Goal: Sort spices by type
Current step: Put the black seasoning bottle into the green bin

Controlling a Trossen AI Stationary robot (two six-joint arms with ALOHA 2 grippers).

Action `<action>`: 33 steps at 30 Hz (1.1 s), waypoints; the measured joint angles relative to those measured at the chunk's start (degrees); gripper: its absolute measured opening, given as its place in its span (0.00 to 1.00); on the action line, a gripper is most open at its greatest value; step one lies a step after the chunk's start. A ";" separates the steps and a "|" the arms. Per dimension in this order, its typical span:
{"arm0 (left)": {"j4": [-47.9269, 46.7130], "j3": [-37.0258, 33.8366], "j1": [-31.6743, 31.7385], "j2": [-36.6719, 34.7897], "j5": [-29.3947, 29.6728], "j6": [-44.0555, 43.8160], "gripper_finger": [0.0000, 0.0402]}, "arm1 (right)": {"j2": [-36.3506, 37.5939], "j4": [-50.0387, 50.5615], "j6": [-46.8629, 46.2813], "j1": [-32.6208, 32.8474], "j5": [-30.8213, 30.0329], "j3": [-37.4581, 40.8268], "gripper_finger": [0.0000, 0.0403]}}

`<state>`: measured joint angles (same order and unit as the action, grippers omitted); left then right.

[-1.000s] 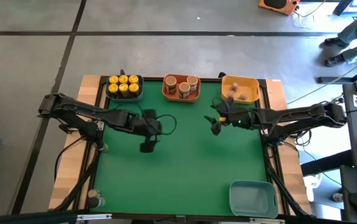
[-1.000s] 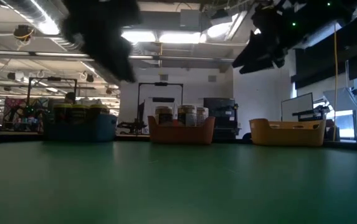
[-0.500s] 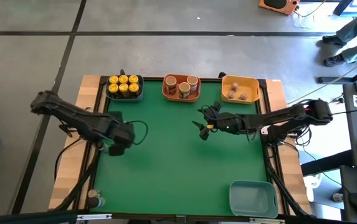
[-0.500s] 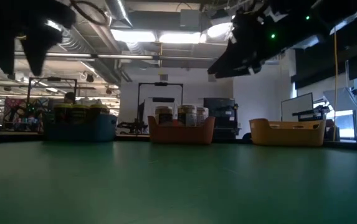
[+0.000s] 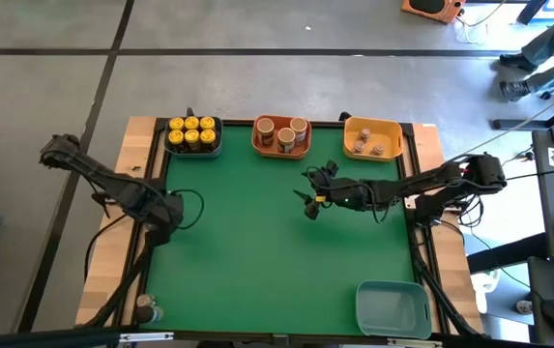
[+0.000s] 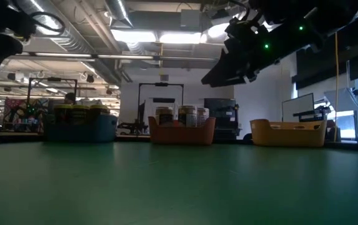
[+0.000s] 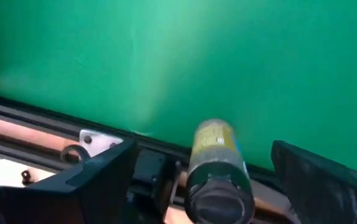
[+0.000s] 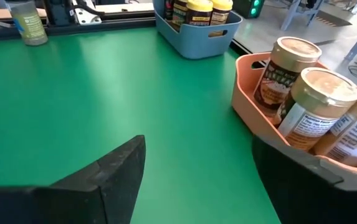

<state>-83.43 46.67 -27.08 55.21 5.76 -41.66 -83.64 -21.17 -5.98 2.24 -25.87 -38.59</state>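
The spices sit sorted at the far edge: yellow-lidded jars (image 5: 191,134) in a blue bin (image 8: 198,43), tan-lidded jars (image 8: 318,102) in an orange bin (image 5: 281,148), and tiny jars (image 5: 368,145) in a yellow bin (image 5: 393,130). My left gripper (image 5: 165,218) hangs open at the table's left edge and points down. Below it, a small dark-capped bottle (image 7: 218,165) stands on the mat just inside the edge rail and shows between the fingers, which do not touch it. My right gripper (image 5: 307,201) hovers open over the mat's middle, with nothing between its fingers (image 8: 113,171).
A teal bin (image 5: 391,307) stands at the near right corner. Another small jar (image 5: 144,309) stands off the mat at the near left corner. The green mat (image 5: 277,261) lies bare between the arms. The dark-capped bottle (image 8: 28,25) also shows at the left edge in the right wrist view.
My left gripper has swung from the mat's middle to the table's left edge and tipped to point down, staying open. My right gripper has moved down and a little toward the table's left, and stays open.
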 joint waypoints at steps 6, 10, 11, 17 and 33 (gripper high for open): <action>0.17 -0.01 -3.18 2.23 -0.46 2.03 0.88 | 0.00 -0.88 -0.03 0.00 0.00 0.00 0.72; -0.47 -0.01 -3.31 5.44 -1.64 4.04 0.85 | 0.00 -1.77 0.13 -0.01 -0.01 0.00 0.72; -0.60 -0.01 -3.31 6.43 -2.33 4.86 0.84 | 0.00 -1.77 0.15 0.00 0.00 0.00 0.72; -1.43 -0.01 -3.33 12.64 -5.56 9.81 0.81 | 0.00 -1.84 0.12 0.00 0.00 0.00 0.72; -2.66 -0.37 -3.33 26.52 -8.74 18.78 0.70 | 0.00 -1.84 -0.07 -0.02 0.00 0.00 0.72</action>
<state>-86.10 46.30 -30.41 81.72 -2.98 -22.88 -83.64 -23.00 -6.04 2.22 -25.87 -38.59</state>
